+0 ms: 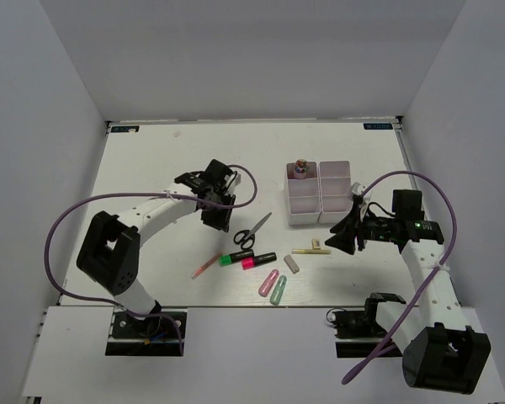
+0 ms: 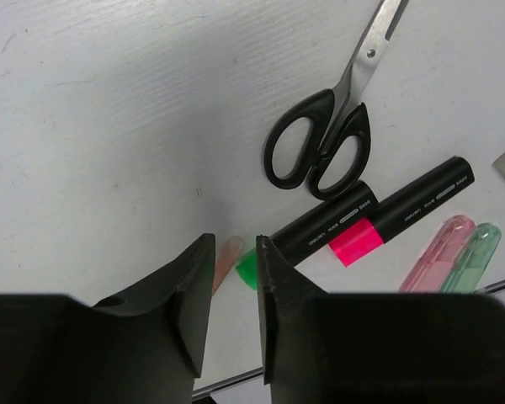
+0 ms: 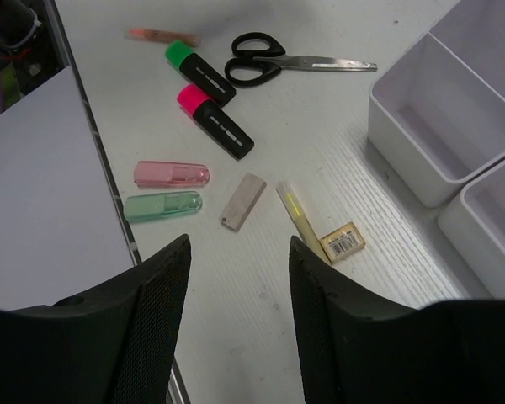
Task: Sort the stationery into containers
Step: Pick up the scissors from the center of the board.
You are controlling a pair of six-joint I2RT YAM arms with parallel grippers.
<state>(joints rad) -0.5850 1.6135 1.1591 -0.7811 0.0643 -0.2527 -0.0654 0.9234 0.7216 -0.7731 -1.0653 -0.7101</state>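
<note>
The stationery lies loose in front of the containers [image 1: 320,206]: scissors [image 1: 251,232], a green-ended highlighter [image 2: 320,231], a pink-ended highlighter [image 2: 412,210], a thin pink pen [image 1: 206,266], pink [image 3: 172,174], green [image 3: 162,205] and grey [image 3: 243,200] erasers, and a pale yellow stick [image 3: 296,209]. A pink round piece [image 1: 301,168] sits in the far left compartment. My left gripper [image 2: 234,252] hovers just left of the scissors, jaws a little apart and empty. Near the yellow stick, my right gripper [image 3: 240,244] is open and holds nothing.
A small tan block with a barcode [image 3: 342,241] lies against the stick. White walls close in the table [image 1: 151,168] on three sides. The table's near edge [image 3: 109,194] runs just beside the erasers.
</note>
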